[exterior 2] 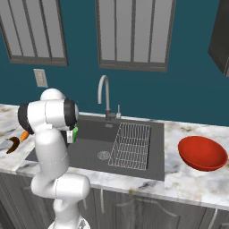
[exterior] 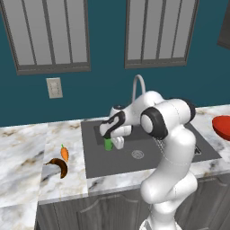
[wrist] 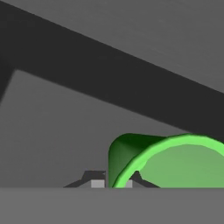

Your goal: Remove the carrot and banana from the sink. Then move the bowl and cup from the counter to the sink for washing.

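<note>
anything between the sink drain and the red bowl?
Yes: the wire rack lies in the sink between the drain and the bowl on the counter, in the right base view.

Veined marble counter (exterior: 27, 148), matt grey sink (exterior: 112, 167), steel faucet (exterior 2: 104, 96).

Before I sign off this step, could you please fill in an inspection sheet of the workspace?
Surface: marble counter, dark sink with wire rack.
Job's things: carrot and banana lie on the counter left of the sink; red bowl sits on the counter right of it; green cup held over the basin.
Clutter: nothing seen.
Grippers: gripper shut on the cup's rim.
Cables: nothing seen.
Surroundings: faucet, wall outlet, teal wall.
</note>
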Controlling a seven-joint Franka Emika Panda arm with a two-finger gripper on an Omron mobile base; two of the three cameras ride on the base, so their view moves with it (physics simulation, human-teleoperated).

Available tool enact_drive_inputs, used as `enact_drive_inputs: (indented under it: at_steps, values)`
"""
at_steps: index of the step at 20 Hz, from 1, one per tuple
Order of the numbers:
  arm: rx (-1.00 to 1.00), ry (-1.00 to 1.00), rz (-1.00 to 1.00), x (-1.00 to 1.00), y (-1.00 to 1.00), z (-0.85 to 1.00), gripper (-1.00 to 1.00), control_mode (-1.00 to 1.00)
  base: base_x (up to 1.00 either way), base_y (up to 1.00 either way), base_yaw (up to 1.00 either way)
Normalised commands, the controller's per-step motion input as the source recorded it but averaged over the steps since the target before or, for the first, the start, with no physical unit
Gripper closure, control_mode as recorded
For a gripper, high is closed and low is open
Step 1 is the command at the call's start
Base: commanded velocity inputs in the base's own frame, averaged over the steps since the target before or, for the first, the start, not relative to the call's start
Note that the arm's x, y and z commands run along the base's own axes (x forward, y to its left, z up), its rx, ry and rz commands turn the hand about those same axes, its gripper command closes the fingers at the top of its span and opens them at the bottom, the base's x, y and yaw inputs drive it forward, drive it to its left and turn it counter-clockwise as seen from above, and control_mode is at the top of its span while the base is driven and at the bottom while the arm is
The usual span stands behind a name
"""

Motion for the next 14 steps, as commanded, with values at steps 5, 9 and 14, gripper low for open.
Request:
enact_drive_inputs:
  at_steps: [5,9,14]
  values:
    - [0.00,0.00,0.00,0.28,0.08,-0.19,1.00,-1.00,0.00,0.00,0.00]
    - [0.00,0.00,0.00,0.30,0.10,-0.21,1.00,-1.00,0.00,0.00,0.00]
    - [0.00,0.00,0.00,0.29,0.10,-0.20,1.00,-1.00,0.00,0.00,0.00]
